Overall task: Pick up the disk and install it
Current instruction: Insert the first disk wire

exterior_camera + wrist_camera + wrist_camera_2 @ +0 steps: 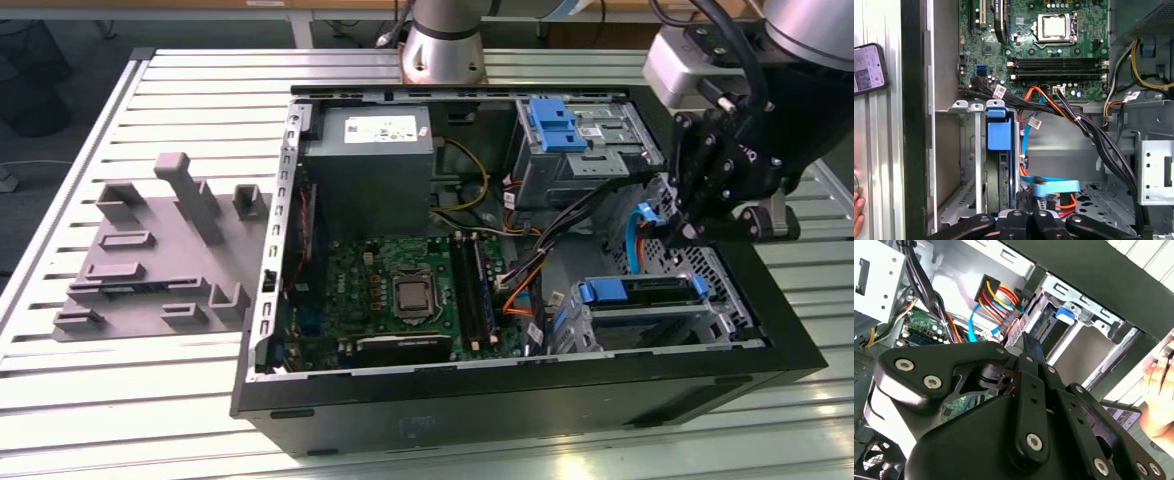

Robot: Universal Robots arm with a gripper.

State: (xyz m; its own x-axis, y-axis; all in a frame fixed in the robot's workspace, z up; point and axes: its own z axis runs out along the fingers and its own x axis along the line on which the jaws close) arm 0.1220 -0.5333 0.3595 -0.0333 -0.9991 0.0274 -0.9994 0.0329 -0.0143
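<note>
The disk [643, 293] sits in the drive cage at the near right corner of the open computer case [534, 410], its blue rail facing up. In the first wrist view the disk [1000, 172] stands on edge in the cage under its blue rail [999, 131]. My gripper [683, 232] hangs over the case's right side, just behind and above that cage. Its black fingers [1025, 207] stand pressed together, apart from the disk, with nothing between them. In the second wrist view the gripper [1030, 342] points toward the cage and the blue tab [1065, 316].
A bare blue bracket [554, 125] lies on the upper cage, beside a big grey metal box [367, 160]. Black, orange and blue cables [1054, 182] cross the space beside the cage. A phone [868, 67] and a person's hand [1159, 390] are just outside the case wall. A grey fixture [160, 250] stands left.
</note>
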